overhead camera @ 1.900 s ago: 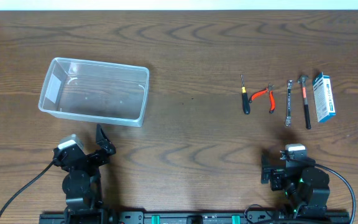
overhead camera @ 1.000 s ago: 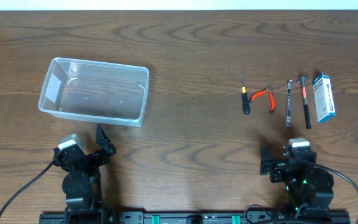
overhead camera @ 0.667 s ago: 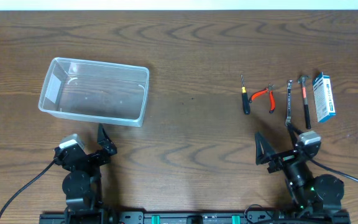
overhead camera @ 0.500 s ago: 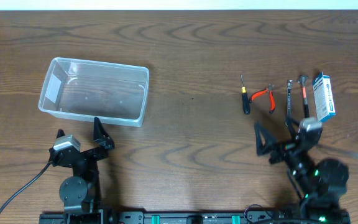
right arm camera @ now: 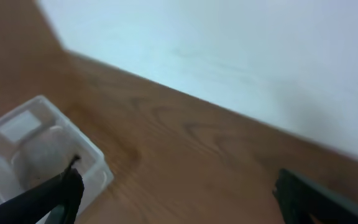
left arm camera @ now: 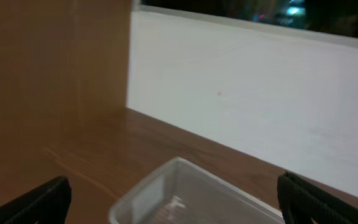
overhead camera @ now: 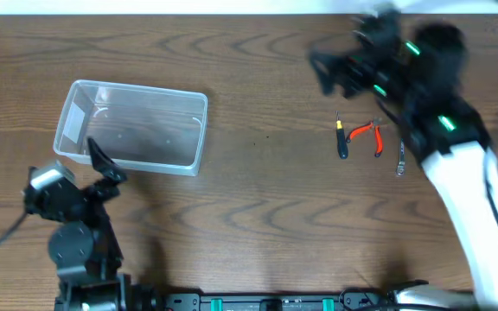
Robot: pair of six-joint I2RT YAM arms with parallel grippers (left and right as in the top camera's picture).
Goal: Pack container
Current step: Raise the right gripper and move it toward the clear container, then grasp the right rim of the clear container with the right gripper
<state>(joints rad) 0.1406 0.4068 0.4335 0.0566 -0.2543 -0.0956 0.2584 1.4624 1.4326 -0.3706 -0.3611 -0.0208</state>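
The container (overhead camera: 132,127) is a clear plastic bin with a white label on its left end, standing empty at the left of the table. It also shows in the left wrist view (left arm camera: 191,190) and the right wrist view (right arm camera: 33,146). My left gripper (overhead camera: 100,164) is open and empty just in front of the bin's near wall (left arm camera: 176,208). My right gripper (overhead camera: 340,65) is raised and blurred at the back, above the row of tools; it is open and empty (right arm camera: 179,202).
A small black-handled screwdriver (overhead camera: 341,140), red pliers (overhead camera: 366,133) and a wrench (overhead camera: 400,161) lie at the right. My right arm (overhead camera: 456,164) covers the tools further right. A white wall runs along the table's far edge.
My right arm has risen from the front right and swung back over the tools, and now hides the hammer and blue box. My left arm has shifted left, its gripper toward the bin.
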